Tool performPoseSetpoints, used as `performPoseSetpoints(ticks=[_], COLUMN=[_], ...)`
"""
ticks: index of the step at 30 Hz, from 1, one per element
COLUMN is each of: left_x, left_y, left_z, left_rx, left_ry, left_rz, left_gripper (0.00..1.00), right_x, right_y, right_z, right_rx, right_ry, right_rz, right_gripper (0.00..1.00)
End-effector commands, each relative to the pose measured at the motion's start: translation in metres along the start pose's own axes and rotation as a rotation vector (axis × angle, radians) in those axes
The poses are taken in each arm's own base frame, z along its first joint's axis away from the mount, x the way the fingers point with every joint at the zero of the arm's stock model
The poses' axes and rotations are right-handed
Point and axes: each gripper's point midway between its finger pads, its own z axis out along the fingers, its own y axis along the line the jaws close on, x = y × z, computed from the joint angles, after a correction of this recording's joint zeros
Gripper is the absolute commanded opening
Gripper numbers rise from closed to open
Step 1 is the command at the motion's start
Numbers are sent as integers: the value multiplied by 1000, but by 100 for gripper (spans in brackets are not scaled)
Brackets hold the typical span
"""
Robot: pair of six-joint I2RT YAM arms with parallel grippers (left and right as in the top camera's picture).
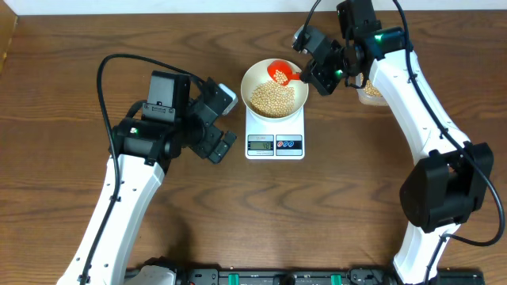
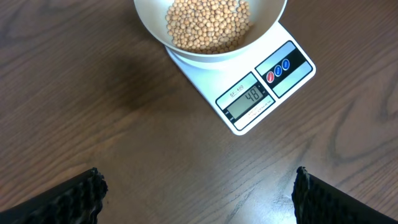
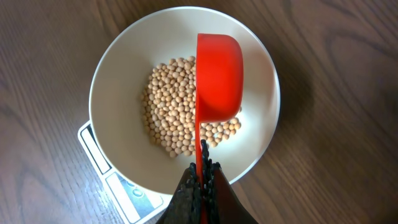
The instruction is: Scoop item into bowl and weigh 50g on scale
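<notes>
The white bowl (image 1: 245,85) stands on the white scale (image 1: 274,144) and holds a heap of tan beans (image 1: 273,99). In the left wrist view the scale (image 2: 264,93) shows 48 on its display, under the bowl (image 2: 149,28) and beans (image 2: 208,25). My right gripper (image 1: 303,76) is shut on the handle of a red scoop (image 1: 280,73). The scoop (image 3: 217,74) is turned on its side over the bowl's (image 3: 118,93) beans (image 3: 168,118), with the right gripper (image 3: 202,171) at the right rim. My left gripper (image 1: 230,120) is open over bare table left of the scale, and in its own view the left gripper (image 2: 199,193) holds nothing.
A clear tub (image 1: 371,91) with more beans sits at the back right, mostly hidden behind the right arm. A black cable (image 1: 119,59) loops over the table behind the left arm. The table's left edge shows at the far top left.
</notes>
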Motion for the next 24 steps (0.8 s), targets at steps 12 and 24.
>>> performPoseSetpoints(ticks=[12,24], left_x=[0,0], left_y=[2,2], left_z=[1,1], left_rx=[-3,-3], left_ry=[4,4], left_rz=[-12,-12], left_gripper=[98,98], right_x=[-14,-14], right_y=[6,6], right_z=[-12,-12], right_rx=[-7,-5], right_ry=[-44,-46], right_rz=[-11,-25], right_gripper=[1,1])
